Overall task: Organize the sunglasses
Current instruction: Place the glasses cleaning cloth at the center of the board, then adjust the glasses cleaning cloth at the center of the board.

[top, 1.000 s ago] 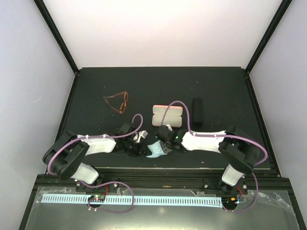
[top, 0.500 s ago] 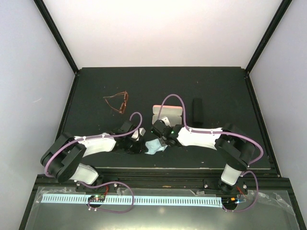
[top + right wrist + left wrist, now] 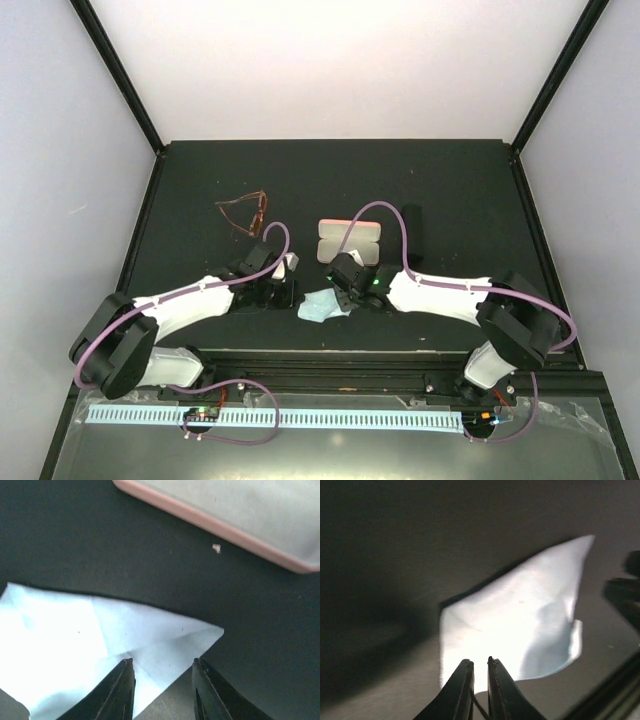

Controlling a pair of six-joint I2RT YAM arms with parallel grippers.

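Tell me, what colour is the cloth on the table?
The cloth is light blue, clearest in the right wrist view.

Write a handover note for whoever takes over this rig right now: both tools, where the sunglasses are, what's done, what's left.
Left tool: slightly open, apparently holding nothing, at the edge of the light blue cloth.
Right tool: open, low over the same cloth.
Brownish-amber thin-framed sunglasses: far left, arms unfolded, untouched. No second pair clearly visible.
Open pink oblong case lies just beyond the cloth, with the black oblong case to its right.
Done: nothing visibly packed.
Left: likely fold the amber pair and put it in a case.
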